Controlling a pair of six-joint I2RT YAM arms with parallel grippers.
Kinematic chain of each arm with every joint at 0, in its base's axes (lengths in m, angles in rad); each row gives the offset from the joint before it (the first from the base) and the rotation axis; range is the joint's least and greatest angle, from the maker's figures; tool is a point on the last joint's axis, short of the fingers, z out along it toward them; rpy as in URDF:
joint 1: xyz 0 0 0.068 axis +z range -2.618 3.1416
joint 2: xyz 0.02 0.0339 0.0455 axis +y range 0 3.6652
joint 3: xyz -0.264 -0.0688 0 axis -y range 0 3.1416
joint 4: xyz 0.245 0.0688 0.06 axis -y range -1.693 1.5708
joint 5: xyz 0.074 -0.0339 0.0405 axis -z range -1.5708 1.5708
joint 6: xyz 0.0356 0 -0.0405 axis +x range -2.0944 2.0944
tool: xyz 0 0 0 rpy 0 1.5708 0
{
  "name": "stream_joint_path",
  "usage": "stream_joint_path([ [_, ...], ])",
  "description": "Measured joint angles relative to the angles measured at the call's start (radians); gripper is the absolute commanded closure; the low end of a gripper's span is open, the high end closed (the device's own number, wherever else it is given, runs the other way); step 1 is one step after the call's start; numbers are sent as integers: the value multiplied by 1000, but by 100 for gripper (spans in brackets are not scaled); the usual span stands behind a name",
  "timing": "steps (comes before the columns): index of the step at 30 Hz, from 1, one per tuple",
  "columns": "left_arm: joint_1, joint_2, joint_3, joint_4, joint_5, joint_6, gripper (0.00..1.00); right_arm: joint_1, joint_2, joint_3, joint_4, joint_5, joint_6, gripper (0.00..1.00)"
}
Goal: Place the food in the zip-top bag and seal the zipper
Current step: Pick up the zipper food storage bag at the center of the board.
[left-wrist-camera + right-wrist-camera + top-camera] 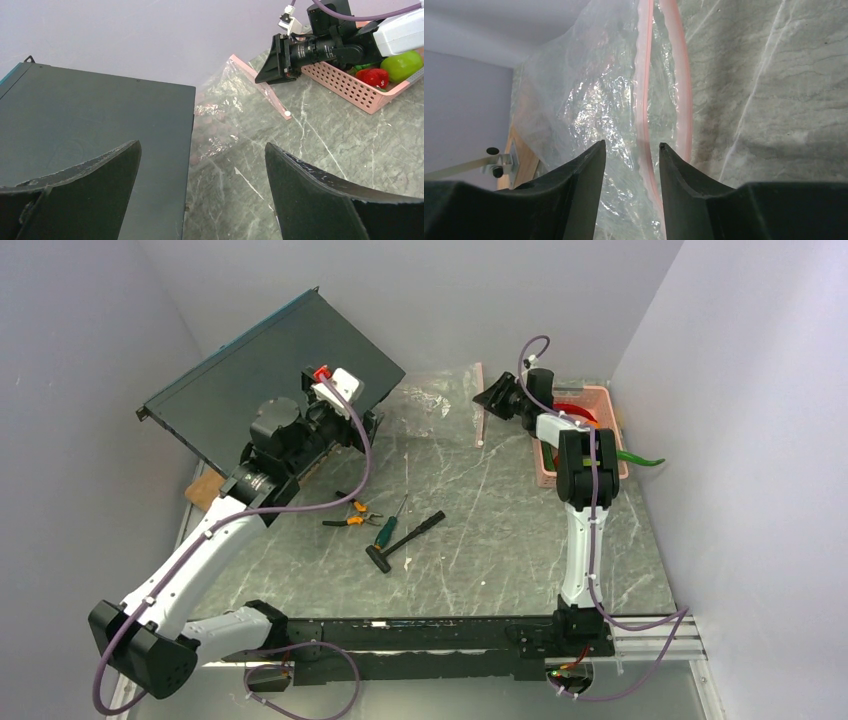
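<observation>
The clear zip-top bag (pixel 432 405) lies flat at the back of the table, with its pale pink zipper (pixel 479 410) along the right edge. My right gripper (pixel 492 395) hovers just over that edge. In the right wrist view the gripper (pixel 631 145) is narrowly open over the bag (pixel 589 100), and the two zipper strips (pixel 642 100) lie slightly apart. My left gripper (pixel 202 150) is wide open and empty, left of the bag (pixel 225 105). The food sits in the pink basket (pixel 350 87): a green apple (pixel 401 65) and a red piece (pixel 374 76) show.
A dark flat panel (pixel 270 380) leans at the back left, beside my left gripper. Orange-handled pliers (pixel 350 518), a green-handled screwdriver (pixel 388 525) and a black hammer (pixel 405 540) lie mid-table. The basket (pixel 585 435) stands at the right wall, with a green piece (pixel 640 458) overhanging it.
</observation>
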Motion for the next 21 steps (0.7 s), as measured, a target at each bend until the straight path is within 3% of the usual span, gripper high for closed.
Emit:
stream_joint_path([
  [6,-2,19,0,0,3,-3,1,4,10,3,26,-26,22,80],
  [9,-10,27,-2,0,2,-3,1,6,10,3,45,-41,36,99],
  [13,-39,31,-3,0,-2,-3,1,8,5,-24,87,-62,68,100],
  [21,-105,31,-21,8,-10,0,1,23,-192,-307,98,-79,119,100],
])
